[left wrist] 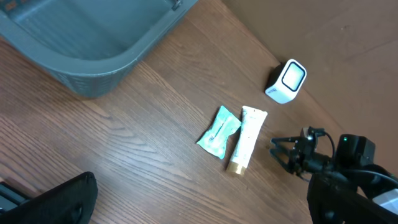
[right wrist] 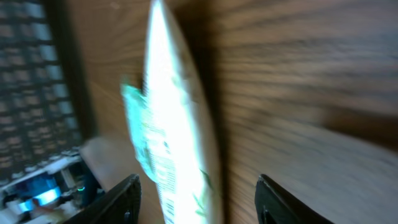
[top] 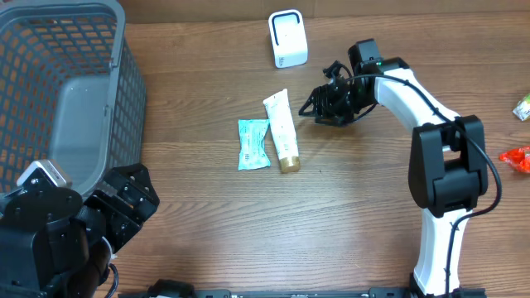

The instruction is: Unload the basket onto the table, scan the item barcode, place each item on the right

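Wooden table [top: 207, 223], tube [top: 281, 128] lying flat, gold cap [top: 289, 164] toward the robot

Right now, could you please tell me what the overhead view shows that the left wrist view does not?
Only overhead: a red packet and a green item at the right of the table, plus the left arm itself. Both: a plain brown surface past the table's far edge, the grey basket, the white scanner, the cream tube beside the teal packet, and the right tool, open, apart from the tube.
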Controlling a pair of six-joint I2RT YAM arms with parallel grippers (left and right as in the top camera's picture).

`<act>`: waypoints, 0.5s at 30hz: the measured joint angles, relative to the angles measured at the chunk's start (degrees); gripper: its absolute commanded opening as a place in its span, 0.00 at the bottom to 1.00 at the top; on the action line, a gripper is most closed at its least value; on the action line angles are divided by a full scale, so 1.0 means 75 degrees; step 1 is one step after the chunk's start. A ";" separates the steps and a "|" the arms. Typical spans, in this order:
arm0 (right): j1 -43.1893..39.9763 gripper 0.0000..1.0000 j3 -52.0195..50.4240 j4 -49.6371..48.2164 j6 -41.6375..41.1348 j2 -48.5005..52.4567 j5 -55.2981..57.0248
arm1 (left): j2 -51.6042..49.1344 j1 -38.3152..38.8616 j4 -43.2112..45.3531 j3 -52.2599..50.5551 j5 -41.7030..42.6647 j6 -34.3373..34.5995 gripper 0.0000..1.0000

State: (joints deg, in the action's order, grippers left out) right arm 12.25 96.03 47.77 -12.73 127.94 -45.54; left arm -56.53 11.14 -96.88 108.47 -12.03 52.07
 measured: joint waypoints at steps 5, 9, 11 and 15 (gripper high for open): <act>0.0023 0.56 -0.0364 -0.0810 -0.0420 0.0256 -0.0772 | 0.0000 0.0000 0.0003 0.0000 0.0000 0.0003 1.00; 0.0079 0.56 -0.0615 -0.1189 -0.0638 0.0469 -0.0938 | 0.0000 0.0000 0.0000 0.0000 0.0000 0.0003 1.00; 0.0146 0.54 -0.0761 -0.1440 -0.0772 0.0542 -0.0962 | 0.0000 0.0000 0.0003 0.0000 0.0003 0.0003 1.00; 0.0364 0.55 -0.0930 -0.1976 -0.1102 0.0565 -0.1064 | 0.0000 0.0000 0.0003 0.0000 0.0003 0.0003 1.00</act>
State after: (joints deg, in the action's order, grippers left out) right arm 14.98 89.06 32.95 -20.99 132.18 -53.52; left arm -56.53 11.14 -96.86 108.47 -12.01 52.10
